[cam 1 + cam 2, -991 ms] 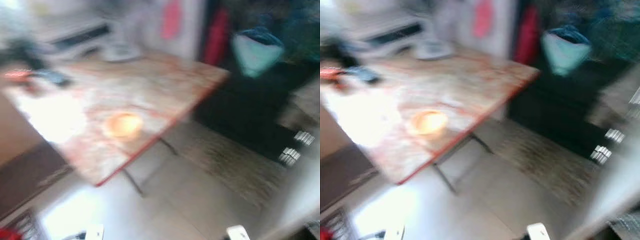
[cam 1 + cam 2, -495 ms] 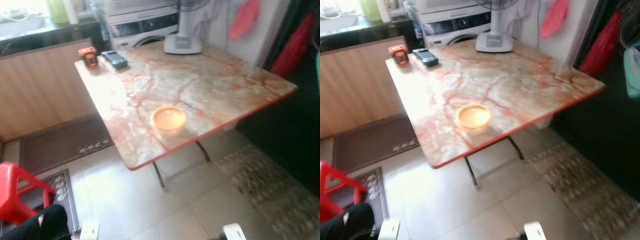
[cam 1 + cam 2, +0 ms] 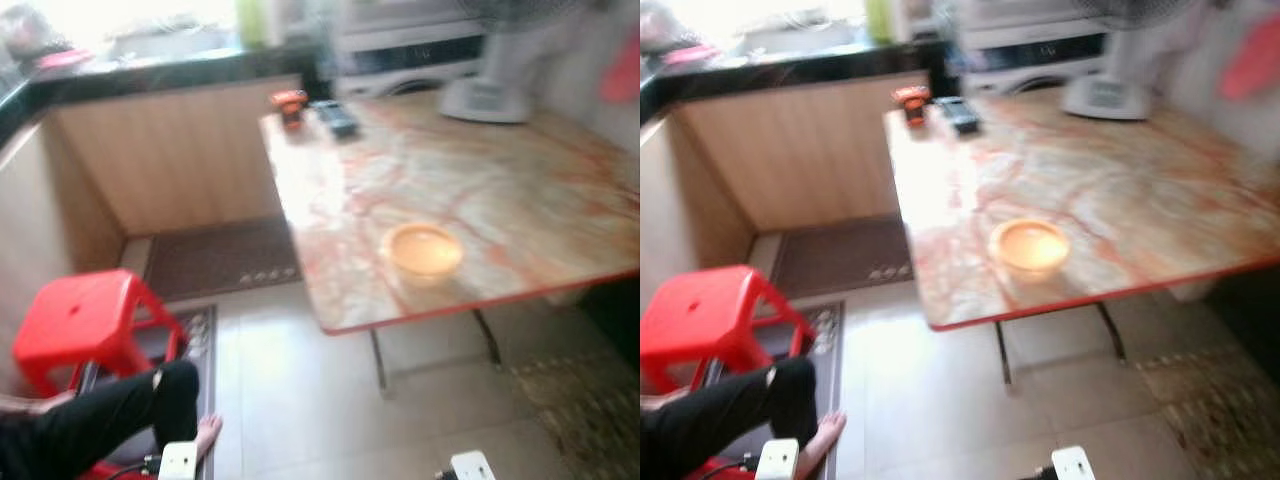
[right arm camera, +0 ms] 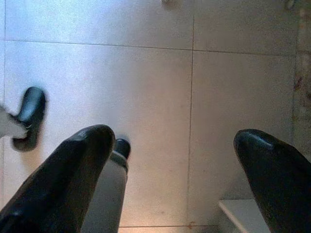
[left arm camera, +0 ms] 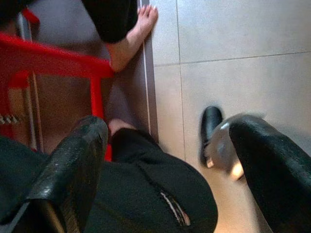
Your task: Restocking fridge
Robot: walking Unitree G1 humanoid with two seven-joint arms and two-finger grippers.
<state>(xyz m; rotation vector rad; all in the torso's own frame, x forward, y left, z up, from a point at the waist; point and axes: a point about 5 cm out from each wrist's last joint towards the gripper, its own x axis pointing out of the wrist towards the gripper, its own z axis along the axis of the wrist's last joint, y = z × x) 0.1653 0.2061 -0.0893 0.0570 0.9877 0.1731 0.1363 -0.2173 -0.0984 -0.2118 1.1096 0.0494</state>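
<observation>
A marble-patterned counter (image 3: 520, 200) with a red edge is seen ahead and to the robot's right, standing on thin metal legs over a pale tiled floor (image 3: 300, 400). An orange bowl (image 3: 424, 250) is set near the counter's front edge. At the far corner, a small orange object (image 3: 289, 103) and a dark handset-like object (image 3: 335, 117) are laid just beside each other, and the white base of a fan (image 3: 485, 98) is placed at the back. A washing machine (image 3: 1025, 55) is seen behind the counter, blurred.

To the robot's left, a red plastic stool (image 3: 85, 320) is placed over a dark mat (image 3: 225, 262), and a person's leg in black trousers (image 3: 100, 420) with a bare foot (image 5: 133, 36) is stretched across the floor near it.

Both arms are hung low, pointed at the floor. The left end effector (image 5: 167, 160) is held wide apart above the person's trousers and the tiles, with nothing between its fingers (image 5: 73, 160). The right end effector (image 4: 175, 179) is likewise spread wide over bare tiles, and nothing is gripped.

No fridge or stock item can be made out.
</observation>
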